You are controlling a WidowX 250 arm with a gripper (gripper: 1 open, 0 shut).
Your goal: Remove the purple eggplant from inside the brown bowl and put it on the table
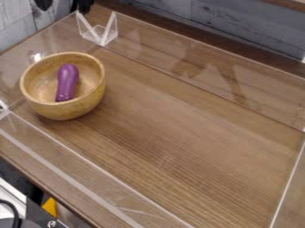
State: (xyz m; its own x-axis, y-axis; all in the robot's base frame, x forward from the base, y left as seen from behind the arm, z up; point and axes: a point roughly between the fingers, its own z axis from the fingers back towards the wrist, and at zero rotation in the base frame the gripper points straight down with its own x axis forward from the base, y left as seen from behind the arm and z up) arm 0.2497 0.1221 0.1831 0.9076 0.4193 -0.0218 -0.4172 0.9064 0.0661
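Item: eggplant. Small, elongated, glossy purple, rounded at both ends, with a pale highlight along its upper side. It was shorter than the bowl's inner width. No stem cap could be made out at this size. It lay inside the bowl, lengthwise from the near side toward the far side, resting on the pale interior, close to the bowl's centre.

Item: bowl. Round, light-brown wood, thick rim, paler grainy inside. It stood upright on the surface in the left part of the view, near the left clear wall and well apart from the far right corner.

Item: surface. Brown wood-grain top, long grain lines running diagonally, with glare patches toward the far side. Clear plastic walls ran along its edges; a folded clear piece stood at the far left corner.

Item: my hand. Only a dark part of it showed at the top left edge of the view, above the far left corner and well apart from the bowl. My fingers stood spread as wide as they go, and they had hold of nothing; the eggplant was untouched in the bowl.
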